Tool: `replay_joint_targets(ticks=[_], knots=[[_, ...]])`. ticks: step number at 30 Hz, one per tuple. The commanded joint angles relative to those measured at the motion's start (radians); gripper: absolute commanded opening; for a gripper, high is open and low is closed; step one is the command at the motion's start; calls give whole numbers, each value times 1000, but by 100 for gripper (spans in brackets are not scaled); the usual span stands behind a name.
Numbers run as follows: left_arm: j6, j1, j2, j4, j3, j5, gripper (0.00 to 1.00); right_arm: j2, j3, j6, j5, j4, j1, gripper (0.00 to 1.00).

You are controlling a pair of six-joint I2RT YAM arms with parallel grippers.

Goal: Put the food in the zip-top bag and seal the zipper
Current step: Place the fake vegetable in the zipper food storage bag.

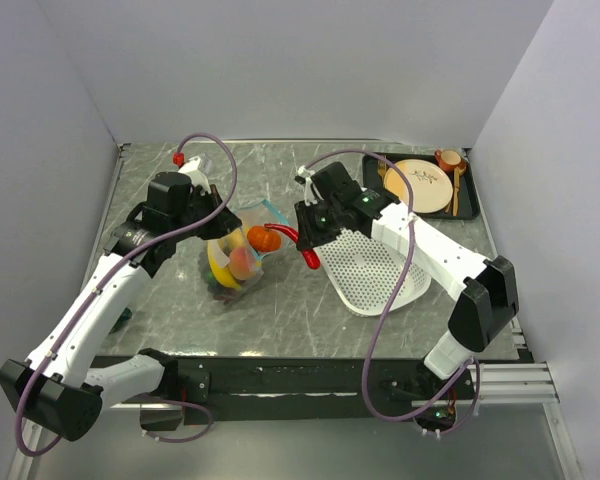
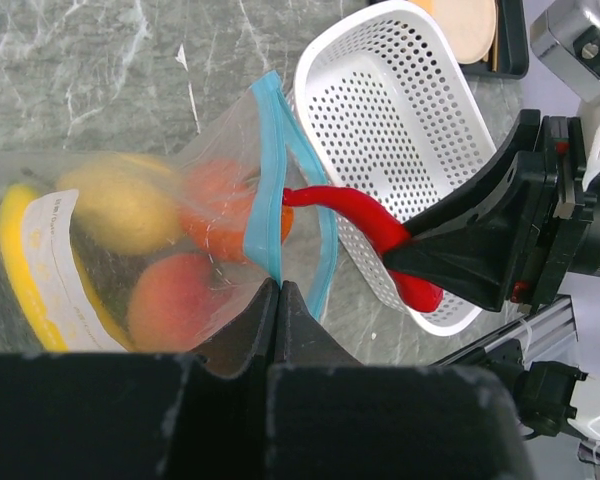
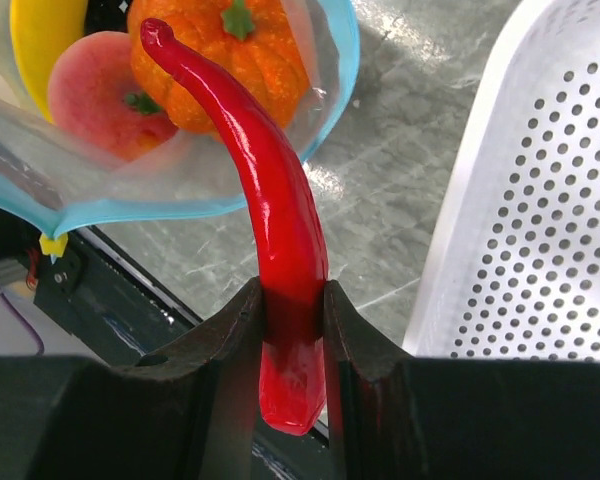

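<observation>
Left wrist view: nearest the lens, the left gripper has its fingers pressed together on the clear wall of the zip-top bag, just below the mouth. The teal zipper is parted and the mouth stands open toward the right. Inside the bag are a lemon, a banana, a peach and an orange pumpkin. The red chili enters the mouth tip first, between the two zipper strips, its thick end held by the right gripper in front of the white perforated basket. Right wrist view: the right gripper pinches the red chili near its thick end, with both fingers bearing on it. The tip lies over the orange pumpkin, beside the peach, within the zipper rim. Top external view: the zip-top bag sits left of centre on the marbled table, held up at its mouth by the left gripper. The right gripper and red chili are just right of the mouth. The basket lies beside them, and a beige plate is at the far right.
</observation>
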Motion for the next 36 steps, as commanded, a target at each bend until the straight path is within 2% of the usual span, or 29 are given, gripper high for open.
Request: replay_joint_targets(ticks=[1, 9, 20, 29, 36], knots=[[-1, -4, -2, 55, -10, 40, 1, 40, 109, -49, -1, -39, 25, 24], [8, -4, 0, 53, -37, 85, 1, 207, 295, -105, -3, -144, 54, 24], [41, -5, 15, 53, -47, 164, 1, 297, 422, -119, -101, -155, 55, 27], [45, -16, 27, 64, -53, 177, 1, 343, 458, -76, -194, -125, 57, 28], [39, -19, 26, 67, -46, 158, 1, 331, 371, 37, -274, 24, 74, 29]])
